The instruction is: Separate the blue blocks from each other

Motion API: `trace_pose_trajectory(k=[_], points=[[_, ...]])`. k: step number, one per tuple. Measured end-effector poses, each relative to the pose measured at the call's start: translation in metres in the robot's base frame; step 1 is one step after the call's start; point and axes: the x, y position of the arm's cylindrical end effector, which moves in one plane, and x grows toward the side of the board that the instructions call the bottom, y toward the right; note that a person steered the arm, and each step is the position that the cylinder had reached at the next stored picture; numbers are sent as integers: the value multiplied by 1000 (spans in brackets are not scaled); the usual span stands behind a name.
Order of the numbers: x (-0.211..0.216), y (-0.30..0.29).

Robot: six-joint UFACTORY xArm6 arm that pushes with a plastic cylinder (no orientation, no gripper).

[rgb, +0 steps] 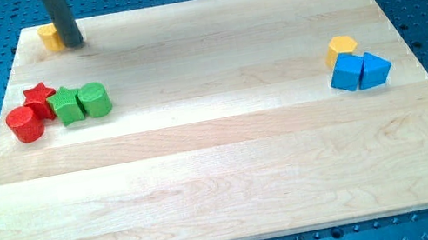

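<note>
Two blue blocks, a cube (348,72) and a triangular wedge (375,70), touch at the wooden counter's (225,180) right; my tip (74,44), with no gripper to open, stands far left.

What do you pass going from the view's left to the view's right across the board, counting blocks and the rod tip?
red cylinder → red star → green star and a yellow block → my tip → green cylinder → another yellow block and blue cube → blue triangular block

Two blue blocks sit far off to the view's right and lower than my tip (74,45): a blue cube (348,72) and a blue triangular block (374,70), touching side by side, the triangle farther from it.
</note>
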Motion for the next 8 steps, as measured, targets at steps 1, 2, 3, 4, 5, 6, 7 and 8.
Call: trace_pose_trajectory(k=[1,2,3,4,5,6,7,8], points=[[23,-1],[37,27],[38,48],[81,71],[156,96],[217,135],[205,229],[141,237]])
